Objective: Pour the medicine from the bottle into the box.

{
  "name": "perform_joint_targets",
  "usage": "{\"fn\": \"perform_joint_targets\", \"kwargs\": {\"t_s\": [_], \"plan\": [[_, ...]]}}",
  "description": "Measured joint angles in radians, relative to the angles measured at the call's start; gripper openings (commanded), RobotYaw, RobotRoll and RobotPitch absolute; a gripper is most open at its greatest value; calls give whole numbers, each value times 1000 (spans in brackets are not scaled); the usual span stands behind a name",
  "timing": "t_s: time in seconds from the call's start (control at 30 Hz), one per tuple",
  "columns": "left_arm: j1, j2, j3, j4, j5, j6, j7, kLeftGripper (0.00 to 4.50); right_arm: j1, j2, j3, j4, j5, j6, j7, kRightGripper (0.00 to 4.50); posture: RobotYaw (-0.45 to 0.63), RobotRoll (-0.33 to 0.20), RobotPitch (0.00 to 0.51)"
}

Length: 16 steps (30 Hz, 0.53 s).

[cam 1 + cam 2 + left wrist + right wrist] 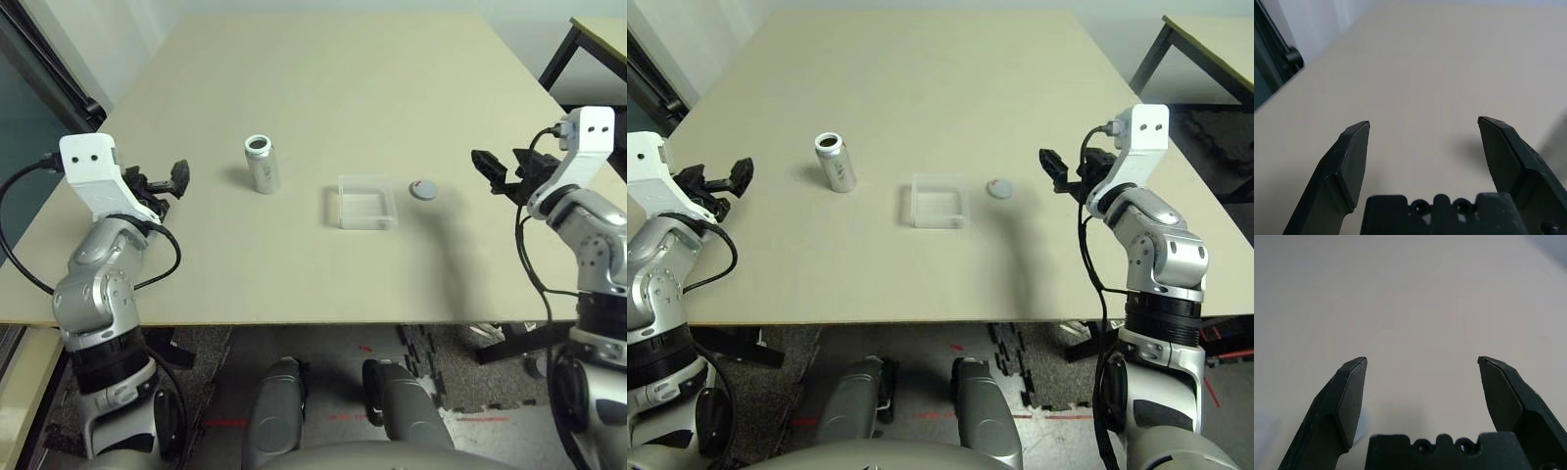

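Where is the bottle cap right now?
In the head view the cap lies flat on the table, just right of the box, apart from it.

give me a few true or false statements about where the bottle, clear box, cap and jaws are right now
1. The small silver-grey cylindrical bottle stands upright with its dark mouth uncovered. True.
2. The flat grey round cap lies inside the shallow clear plastic square box. False: it lies on the beige table, beside the box on the robot's right.
3. The left gripper has its jaws shut on the bottle. False: they are open and empty, apart from the bottle.
4. The box sits between the bottle and the cap. True.
5. The right gripper has open jaws holding nothing. True.
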Motion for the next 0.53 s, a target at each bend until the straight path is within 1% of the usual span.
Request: {"fn": "perform_joint_targets", "kwargs": {"t_s": [0.13, 0.3, 0.4, 0.5, 0.53], "plan": [[-47, 28, -38, 232, 33, -190, -40, 4434, -14, 7, -2, 165, -34, -153, -55, 4500, 82, 0, 171], [-77, 53, -67, 425, 63, -366, -68, 4434, -15, 36, -2, 281, -36, -269, -85, 4500, 64, 0, 174], [-99, 71, -85, 560, 87, -498, -78, 4434, -17, 49, -2, 352, -36, -373, -82, 4500, 58, 0, 174], [-120, 84, -86, 685, 104, -588, -71, 4434, -17, 55, -2, 421, -35, -446, -81, 4500, 51, 0, 176], [-130, 86, -88, 723, 109, -612, -67, 4434, -17, 59, -3, 437, -35, -460, -81, 4500, 31, 0, 173]]}}
